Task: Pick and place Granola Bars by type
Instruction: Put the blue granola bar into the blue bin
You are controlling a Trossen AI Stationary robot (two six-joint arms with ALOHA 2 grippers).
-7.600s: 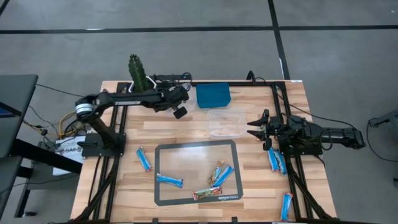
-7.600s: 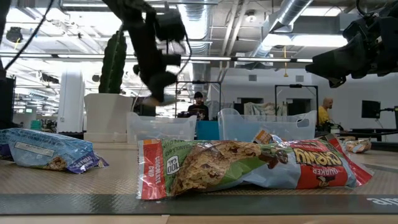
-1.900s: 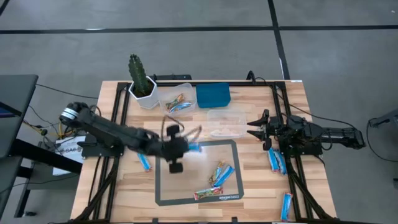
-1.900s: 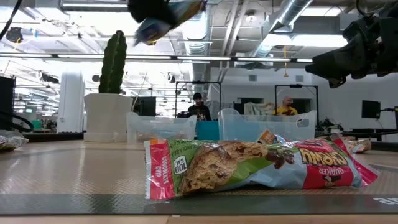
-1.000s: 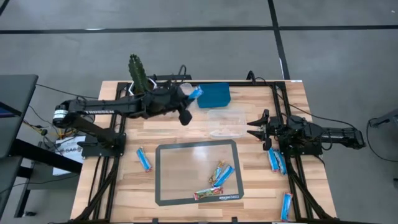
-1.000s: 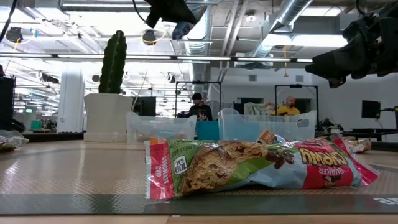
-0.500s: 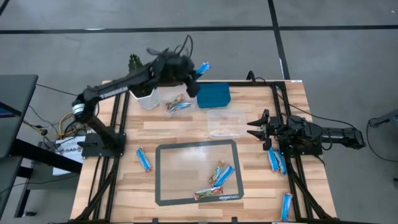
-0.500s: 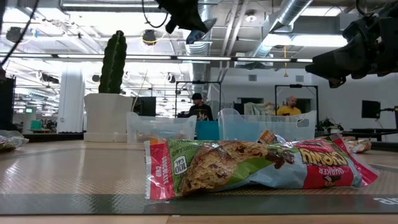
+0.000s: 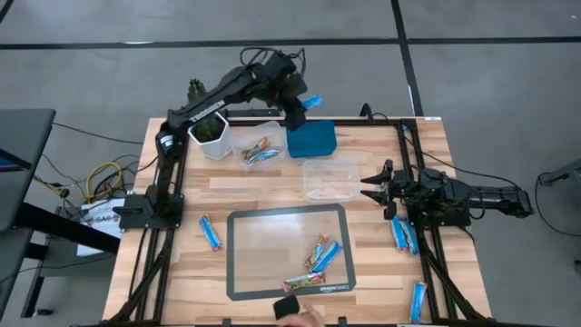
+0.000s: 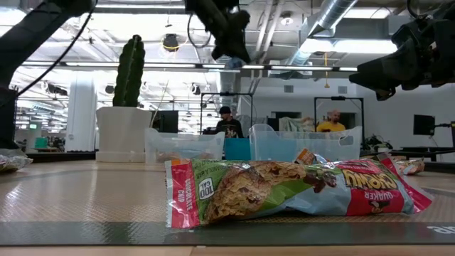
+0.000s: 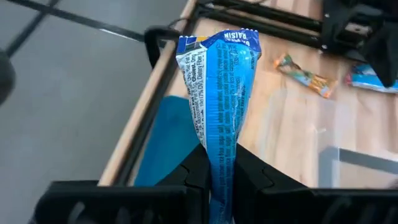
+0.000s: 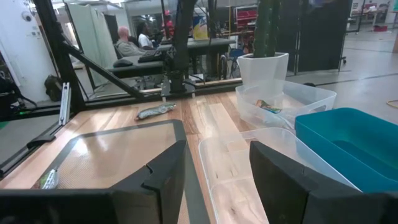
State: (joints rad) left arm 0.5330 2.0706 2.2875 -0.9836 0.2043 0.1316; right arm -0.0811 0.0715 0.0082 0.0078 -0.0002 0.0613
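L pincer (image 11: 219,163) clenched on blue granola bar (image 11: 219,93), held high over blue bin (image 9: 311,140) at surface's far edge. R pincer (image 9: 370,186) released, beside clear tub (image 9: 330,179).

- one blue bar (image 11: 219,106) is pinched at one end, held in the air above the blue bin's far edge.
- three bars (image 9: 320,262) lie on the mat: blue, tan, red-multicoloured.
- one blue bar (image 9: 211,232) left of the mat; three (image 9: 402,234) right.
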